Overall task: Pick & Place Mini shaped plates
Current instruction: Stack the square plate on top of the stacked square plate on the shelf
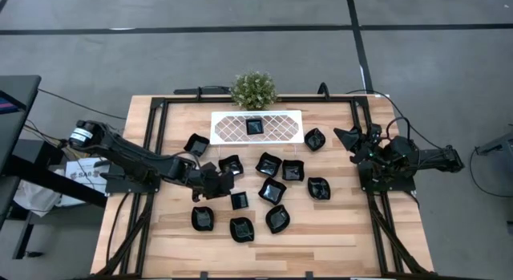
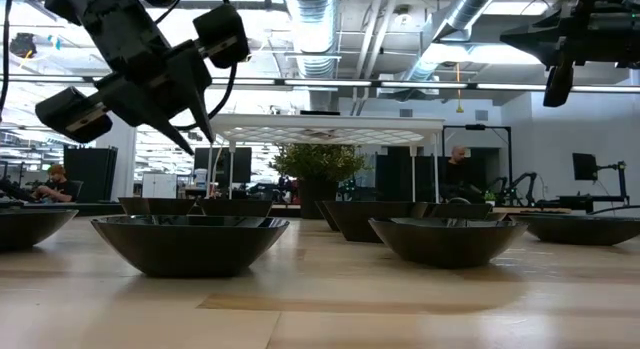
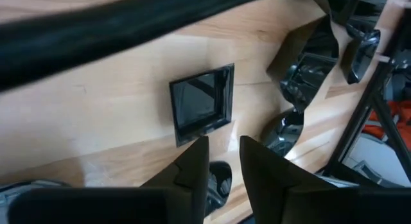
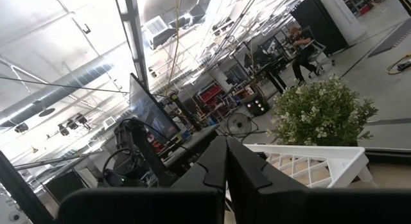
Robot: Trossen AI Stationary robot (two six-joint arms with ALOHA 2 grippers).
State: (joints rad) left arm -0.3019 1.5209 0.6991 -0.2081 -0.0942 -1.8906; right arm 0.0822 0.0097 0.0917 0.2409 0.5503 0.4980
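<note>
Black square plate [image 3: 201,106] is lying just ahead of the left gripper [image 3: 223,161], fingers slightly parted, holding nothing.

Grey concrete floor [image 1: 240,55] with dark seam lines; exposed ceiling ducts [image 2: 320,19], strip lighting, workstations beyond.

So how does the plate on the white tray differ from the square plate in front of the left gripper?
The plate on the tray rests on the white lattice tray, already placed; the square plate lies on the bare table. The tray plate stands alone, far from both grippers; the square one sits among other plates, right by the left gripper. Both are small, glossy and black.
</note>
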